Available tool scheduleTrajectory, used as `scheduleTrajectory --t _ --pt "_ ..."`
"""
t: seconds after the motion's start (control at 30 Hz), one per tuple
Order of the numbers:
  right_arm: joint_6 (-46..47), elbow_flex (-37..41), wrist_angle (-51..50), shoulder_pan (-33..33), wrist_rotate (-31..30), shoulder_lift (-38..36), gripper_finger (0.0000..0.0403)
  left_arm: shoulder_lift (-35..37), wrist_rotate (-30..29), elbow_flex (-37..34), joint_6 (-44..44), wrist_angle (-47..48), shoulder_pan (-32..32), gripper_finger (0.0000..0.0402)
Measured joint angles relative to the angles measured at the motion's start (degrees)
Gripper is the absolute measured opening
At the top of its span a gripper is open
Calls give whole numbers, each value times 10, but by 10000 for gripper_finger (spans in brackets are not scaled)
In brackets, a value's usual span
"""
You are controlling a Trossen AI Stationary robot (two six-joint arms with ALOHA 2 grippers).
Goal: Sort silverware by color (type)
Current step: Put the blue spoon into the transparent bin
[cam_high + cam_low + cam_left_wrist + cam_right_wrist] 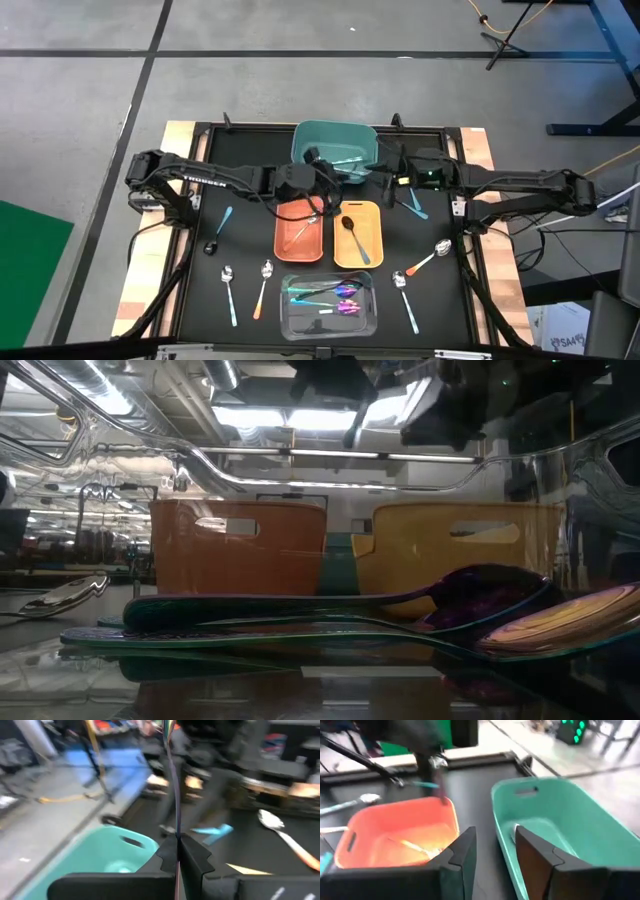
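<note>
Teal bin (335, 142), orange bin (299, 230), yellow bin (358, 233), clear bin (329, 304) on black table (250, 240).

A thin-handled utensil (176, 805) is clamped edge-on in the left gripper (318, 205). Below it, iridescent spoons (335, 292) lie flat. 2 teal-handled spoons (347, 163) are seen just beside the right gripper (385, 183).

Two dark jointed arms (230, 180), white lettering, black angular jaws.

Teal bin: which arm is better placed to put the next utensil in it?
Left. The left gripper is shut on a thin utensil right beside the teal bin; the right gripper, also near it, is open and empty.
</note>
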State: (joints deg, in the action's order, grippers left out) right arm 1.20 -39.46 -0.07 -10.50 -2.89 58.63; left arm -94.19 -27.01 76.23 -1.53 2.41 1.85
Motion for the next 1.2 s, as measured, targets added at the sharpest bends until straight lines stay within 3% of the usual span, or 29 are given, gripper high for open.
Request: scheduleTrajectory --t 0.3,0.47,0.87,1.2 --pt "-1 0 -138 0 -66 -10 124 0 157 0 -132 68 43 0" --pt "3 0 -189 0 -68 -9 124 0 250 0 -195 81 75 0" --pt "19 0 -216 0 -66 -9 124 -11 261 0 -298 94 187 0" --pt "20 0 -216 0 -66 -9 124 -115 323 0 -380 94 243 0"
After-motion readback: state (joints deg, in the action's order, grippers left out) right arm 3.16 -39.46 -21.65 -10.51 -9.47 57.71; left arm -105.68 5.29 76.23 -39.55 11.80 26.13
